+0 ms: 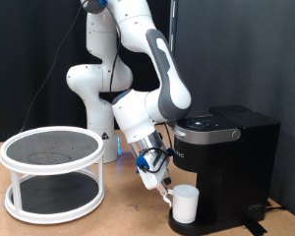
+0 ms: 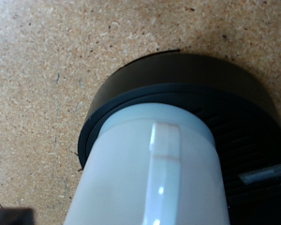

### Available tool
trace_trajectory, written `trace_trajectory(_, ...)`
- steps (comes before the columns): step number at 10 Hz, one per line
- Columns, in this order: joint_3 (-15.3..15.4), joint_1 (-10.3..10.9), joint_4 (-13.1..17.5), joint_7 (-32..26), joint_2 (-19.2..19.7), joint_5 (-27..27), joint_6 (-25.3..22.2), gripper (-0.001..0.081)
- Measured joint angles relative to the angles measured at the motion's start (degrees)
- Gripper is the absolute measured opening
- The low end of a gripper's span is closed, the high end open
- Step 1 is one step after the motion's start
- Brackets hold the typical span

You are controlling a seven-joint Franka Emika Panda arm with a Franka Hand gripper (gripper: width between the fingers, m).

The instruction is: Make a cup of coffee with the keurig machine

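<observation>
The cup [image 1: 185, 204], a small white mug, stands on the round black drip base [image 1: 192, 227] of the keurig machine [image 1: 231, 162], a tall black box at the exterior view's right with its lid down. My gripper [image 1: 166, 191] hangs tilted just to the exterior view's left of the cup, right at its side. In the wrist view the cup [image 2: 131, 178] fills the lower middle with its handle [image 2: 163, 169] facing the camera, and the drip base [image 2: 178, 80] shows behind it. A grey sliver, perhaps a finger, shows at the edge.
A white two-tier round rack [image 1: 53, 173] with dark mesh shelves stands at the exterior view's left on the wooden table [image 1: 118, 211]. The robot's base [image 1: 88, 98] rises behind, against a black curtain.
</observation>
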Motion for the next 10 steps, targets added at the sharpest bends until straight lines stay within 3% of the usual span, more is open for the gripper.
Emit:
trace_trajectory(1, -0.06, -0.12, -0.23, 0.00, -0.14, -0.68, -0.11, 0.0578)
trace_trajectory(2, -0.28, -0.50, -1.22, -0.08, -0.66, -1.85, -1.13, 0.0697)
trace_trajectory(6, -3.79, -4.18, -7.65, 0.07, -6.44, -11.22, -10.61, 0.0733)
trace_trajectory(9, -4.72, -5.55, -10.98, -1.31, -12.43, -8.14, -11.35, 0.0734)
trace_trajectory(10, -4.71, -5.55, -10.97, -0.99, -12.22, -9.16, -11.46, 0.0734)
